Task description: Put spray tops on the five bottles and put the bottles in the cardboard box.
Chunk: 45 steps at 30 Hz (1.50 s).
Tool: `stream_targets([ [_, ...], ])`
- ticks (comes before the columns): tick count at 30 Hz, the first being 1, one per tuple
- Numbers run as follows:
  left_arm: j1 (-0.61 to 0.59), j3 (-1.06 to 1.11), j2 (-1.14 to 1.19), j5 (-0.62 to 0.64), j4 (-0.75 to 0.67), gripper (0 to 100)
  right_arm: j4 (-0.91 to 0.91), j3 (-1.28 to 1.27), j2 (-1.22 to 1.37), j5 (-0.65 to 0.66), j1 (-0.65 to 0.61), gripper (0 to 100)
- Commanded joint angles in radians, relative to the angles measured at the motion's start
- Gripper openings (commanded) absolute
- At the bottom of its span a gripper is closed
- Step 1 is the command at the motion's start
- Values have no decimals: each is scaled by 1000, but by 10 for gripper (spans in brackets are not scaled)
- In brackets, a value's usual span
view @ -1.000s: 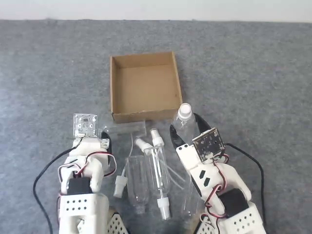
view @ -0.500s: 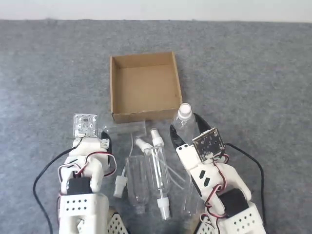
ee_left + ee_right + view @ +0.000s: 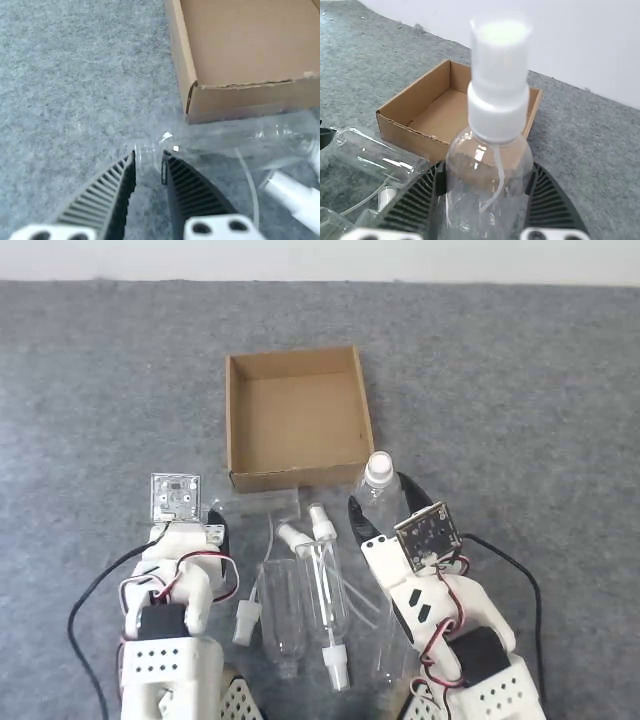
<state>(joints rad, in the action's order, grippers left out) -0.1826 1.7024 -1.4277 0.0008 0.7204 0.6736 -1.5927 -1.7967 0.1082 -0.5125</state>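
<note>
- Nothing has moved since a second ago as far as I can see, both arms are parked in the same spots.
- Right gripper [image 3: 385, 505] has its fingers clamped around an upright bottle [image 3: 487, 165], and that one already has its spray top [image 3: 499, 75] on. It's standing just beside the front right corner of the cardboard box [image 3: 232, 420].
- Left gripper [image 3: 148, 162] isn't holding anything. Its fingers are barely apart, and the tips sit right at the neck of a bare bottle [image 3: 240, 137] lying along the box's front wall.
- Between the two arms there's a jumble of clear bottles [image 3: 285, 615] on their sides on the grey desk [image 3: 500, 390], plus loose spray tops [image 3: 337, 665] with their tubes trailing. One of those bottles might be capped, I honestly can't tell.
- Progress-wise I'd call this early days. The box has nothing in it, so no bottle is packed yet.
- One bottle looks capped and ready to drop in. The others I'd guess still need tops, and then every one of them has to go into the box.
</note>
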Motion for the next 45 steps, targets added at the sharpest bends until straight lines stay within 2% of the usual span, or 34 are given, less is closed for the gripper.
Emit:
stream_targets([
  [1, -3, -10, -25, -8, 5, 81, -22, 20, -19, 0, 18, 17],
  [14, -3, -10, -25, -8, 5, 81, -18, 34, -13, 0, 28, 17],
  [21, -3, -10, -25, -8, 5, 81, 120, 201, -12, -6, 58, 17],
  [33, -3, -10, -25, -8, 5, 81, 131, 353, -1, 2, 58, 17],
  [45, -3, -10, -25, -8, 5, 81, 122, 660, 389, 2, 58, 17],
])
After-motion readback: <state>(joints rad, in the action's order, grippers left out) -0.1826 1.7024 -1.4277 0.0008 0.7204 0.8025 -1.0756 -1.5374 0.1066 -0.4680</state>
